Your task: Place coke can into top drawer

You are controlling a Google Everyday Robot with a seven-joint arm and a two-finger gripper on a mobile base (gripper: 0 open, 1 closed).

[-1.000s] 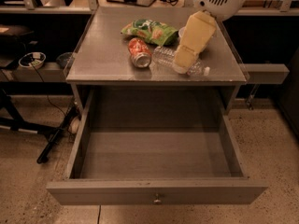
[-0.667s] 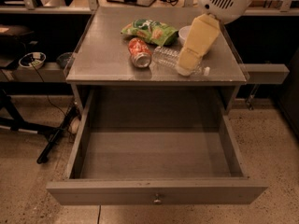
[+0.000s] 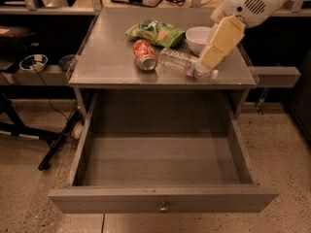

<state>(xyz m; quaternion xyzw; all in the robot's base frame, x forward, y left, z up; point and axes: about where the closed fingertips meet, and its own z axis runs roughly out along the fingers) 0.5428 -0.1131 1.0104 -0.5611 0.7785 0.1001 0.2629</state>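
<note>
The coke can [image 3: 145, 55] lies on its side on the cabinet top [image 3: 107, 57], silver end toward me, just below the green snack bag [image 3: 155, 32]. The top drawer [image 3: 163, 198] is pulled wide open below, with nothing inside and its small round knob [image 3: 164, 208] at the front centre. My gripper [image 3: 210, 63] hangs from the white arm [image 3: 248, 4] at the upper right. It is over the cap end of the clear water bottle [image 3: 181, 62], well to the right of the can and holding nothing that I can see.
A white bowl [image 3: 198, 37] stands behind the bottle, next to the snack bag. Dark shelves with small bowls [image 3: 33, 62] run along the left. A black stand leg [image 3: 53, 147] lies on the floor left of the drawer. A grey rail [image 3: 277, 75] juts out on the right.
My gripper has shifted a little to the right, from over the bottle's middle toward its cap end. The can, bottle and drawer have not moved.
</note>
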